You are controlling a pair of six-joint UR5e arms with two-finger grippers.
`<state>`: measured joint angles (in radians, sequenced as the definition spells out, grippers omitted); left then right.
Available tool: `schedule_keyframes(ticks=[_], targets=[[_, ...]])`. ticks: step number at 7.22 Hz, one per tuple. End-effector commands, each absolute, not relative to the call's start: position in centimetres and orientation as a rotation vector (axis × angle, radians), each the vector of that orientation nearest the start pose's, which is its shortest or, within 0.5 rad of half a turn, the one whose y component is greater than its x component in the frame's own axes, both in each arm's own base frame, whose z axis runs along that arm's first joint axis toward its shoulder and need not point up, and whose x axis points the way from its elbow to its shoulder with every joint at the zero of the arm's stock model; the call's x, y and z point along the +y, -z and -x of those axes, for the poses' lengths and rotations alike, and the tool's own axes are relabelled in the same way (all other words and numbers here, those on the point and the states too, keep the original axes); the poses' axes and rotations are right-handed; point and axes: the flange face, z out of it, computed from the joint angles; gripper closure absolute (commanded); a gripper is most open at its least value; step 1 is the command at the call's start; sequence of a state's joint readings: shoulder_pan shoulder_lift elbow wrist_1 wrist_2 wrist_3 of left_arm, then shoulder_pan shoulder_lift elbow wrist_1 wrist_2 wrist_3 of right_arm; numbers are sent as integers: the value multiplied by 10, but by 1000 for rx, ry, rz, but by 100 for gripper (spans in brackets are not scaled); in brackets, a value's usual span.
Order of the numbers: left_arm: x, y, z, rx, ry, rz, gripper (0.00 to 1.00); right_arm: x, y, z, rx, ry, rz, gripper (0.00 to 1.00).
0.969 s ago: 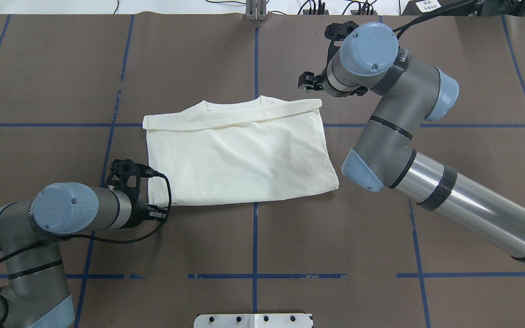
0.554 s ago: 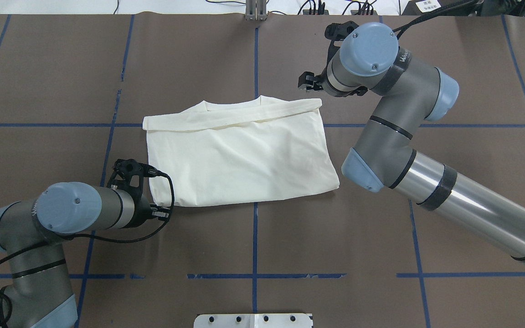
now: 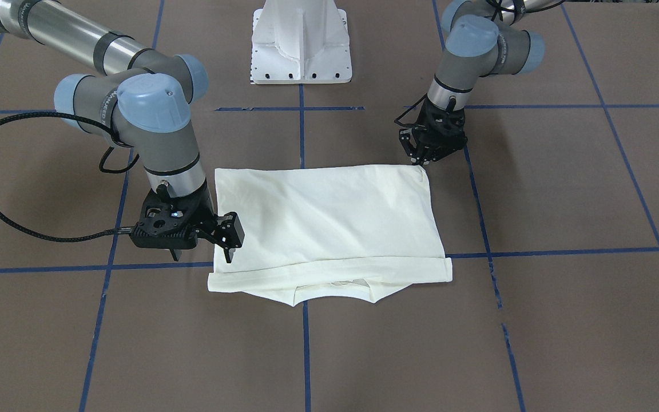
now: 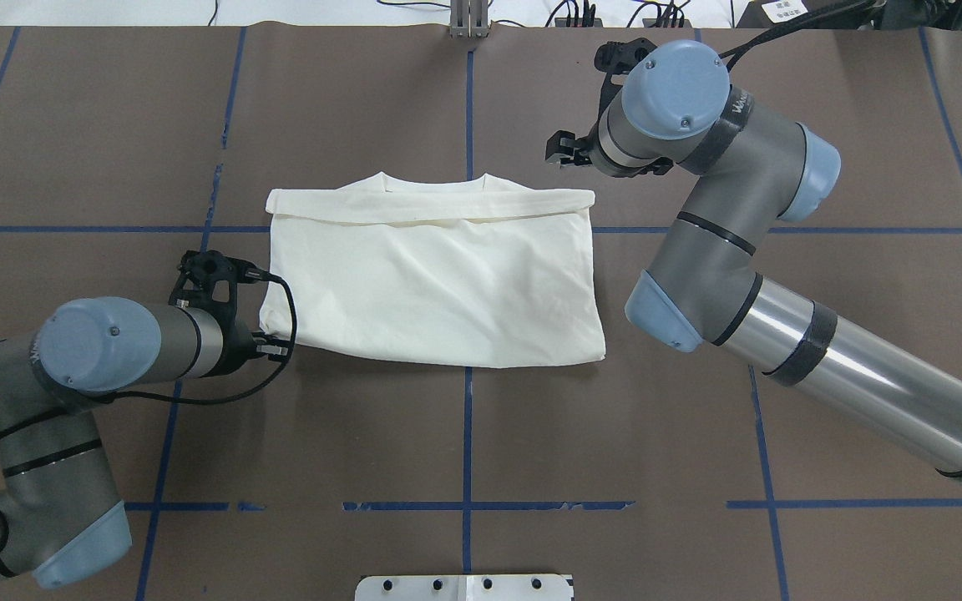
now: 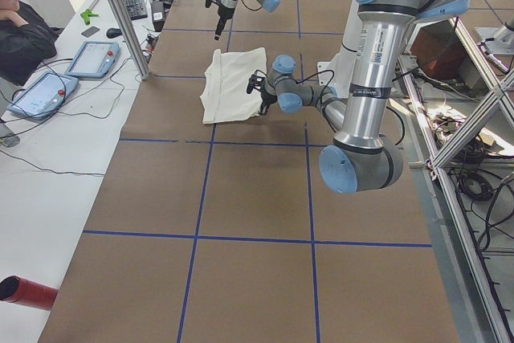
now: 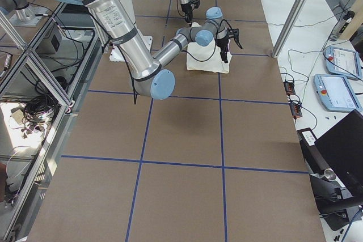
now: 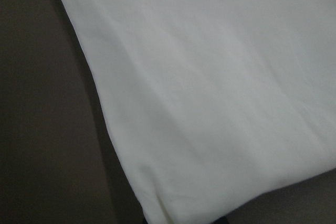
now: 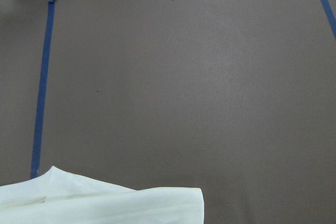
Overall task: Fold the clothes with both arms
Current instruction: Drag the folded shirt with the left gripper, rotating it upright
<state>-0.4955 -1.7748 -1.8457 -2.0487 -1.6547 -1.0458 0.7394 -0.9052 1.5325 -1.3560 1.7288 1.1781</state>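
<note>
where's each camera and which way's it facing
Left: brown table's left end; left arm near.
Right: right end; right arm near.
Front: opposite both arms, facing them and cream cotton shirt.
Overhead: behind both arms, looking down.
Left wrist: close on shirt; no arm.
Right wrist: table, shirt corner; no arm.
All show the shirt.

Folded cream shirt, back up

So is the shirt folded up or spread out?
Folded. The shirt lies as a flat rectangle with no sleeves sticking out, and a doubled-over band runs along the collar edge.
</note>
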Motion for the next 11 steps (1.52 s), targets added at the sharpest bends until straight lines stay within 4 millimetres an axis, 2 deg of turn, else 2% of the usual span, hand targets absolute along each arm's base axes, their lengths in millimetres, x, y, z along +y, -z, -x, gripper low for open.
schedule_keyframes(ticks=[1, 2, 3, 5, 6, 7, 8, 9, 10, 11], targets=[[-435, -406, -415, 773, -68, -453, 100, -572, -258, 453, -791, -260, -326, 0], [-466, -413, -399, 730, -71, -486, 100, -572, -258, 453, -791, -260, -326, 0], [-508, -414, -386, 685, -78, -525, 100, -572, -257, 453, -793, -261, -326, 0], [-606, -411, -406, 618, -30, -534, 100, -572, -257, 453, -793, -260, -326, 0], [-652, -419, -413, 626, 0, -570, 100, -572, -256, 453, -793, -259, -325, 0], [-698, -419, -420, 619, -15, -614, 100, -572, -256, 452, -794, -260, -325, 0], [-725, -404, -421, 608, -18, -630, 100, -573, -254, 450, -798, -264, -328, 0], [-727, -406, -420, 604, -20, -632, 100, -572, -253, 450, -801, -266, -327, 0], [-724, -405, -415, 654, -33, -665, 1, -570, -250, 454, -805, -268, -322, 0], [-711, -395, -407, 733, -44, -698, 0, -571, -243, 459, -812, -285, -316, 0]])
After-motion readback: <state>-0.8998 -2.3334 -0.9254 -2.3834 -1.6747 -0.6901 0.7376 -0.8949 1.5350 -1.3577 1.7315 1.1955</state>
